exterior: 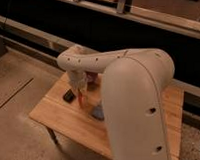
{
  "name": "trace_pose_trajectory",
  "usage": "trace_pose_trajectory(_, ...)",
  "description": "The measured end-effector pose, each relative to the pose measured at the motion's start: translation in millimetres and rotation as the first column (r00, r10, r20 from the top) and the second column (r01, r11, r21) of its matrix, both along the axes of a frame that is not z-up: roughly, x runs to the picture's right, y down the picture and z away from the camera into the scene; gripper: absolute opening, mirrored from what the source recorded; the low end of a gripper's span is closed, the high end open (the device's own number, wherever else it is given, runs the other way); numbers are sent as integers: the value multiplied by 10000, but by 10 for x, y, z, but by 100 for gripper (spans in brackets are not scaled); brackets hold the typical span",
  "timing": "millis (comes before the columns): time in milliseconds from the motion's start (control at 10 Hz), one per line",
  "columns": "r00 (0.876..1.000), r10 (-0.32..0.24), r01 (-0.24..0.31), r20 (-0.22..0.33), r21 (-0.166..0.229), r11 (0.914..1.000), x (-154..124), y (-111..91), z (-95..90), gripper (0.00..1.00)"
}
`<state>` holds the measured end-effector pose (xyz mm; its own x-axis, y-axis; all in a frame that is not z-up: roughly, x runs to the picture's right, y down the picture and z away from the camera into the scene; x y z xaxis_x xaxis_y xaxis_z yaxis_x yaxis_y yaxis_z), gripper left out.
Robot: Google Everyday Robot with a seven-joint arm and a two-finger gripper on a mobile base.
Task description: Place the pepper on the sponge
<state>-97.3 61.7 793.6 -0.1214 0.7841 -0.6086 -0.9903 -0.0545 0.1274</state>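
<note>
**Red gripper fingers hang close to the blue sponge**

On the left of the light wooden table (46, 113) lies a flat black rectangle (68, 96). Just to its right, the robot's gripper (80, 90) points straight down over the table. Right under it are its own fingers, a thin red-orange streak standing on end. The claw is shut, but I cannot tell whether it has hold of the pepper.

A little further right and nearer to me lies the sponge (97, 112), a small soft blue block. The big white arm (138, 96) covers part of it. The fingers are near the sponge but not on it.

What could go wrong? The sponge is small. If the pepper is let go off to one side, it could tip and roll onto the wood. If the claw pushes down too low, it could shove the soft sponge away.
</note>
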Motion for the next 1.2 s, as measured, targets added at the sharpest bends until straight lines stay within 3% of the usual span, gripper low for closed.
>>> trace_pose_trajectory(200,9987,349,-341,-359,248,9991,111,50,-219,0)
trace_pose_trajectory(500,9847,1325,-1277,-1132,485,9906,391,179,-482,0)
trace_pose_trajectory(1200,9841,1349,-1302,-1155,470,9904,356,205,-488,0)
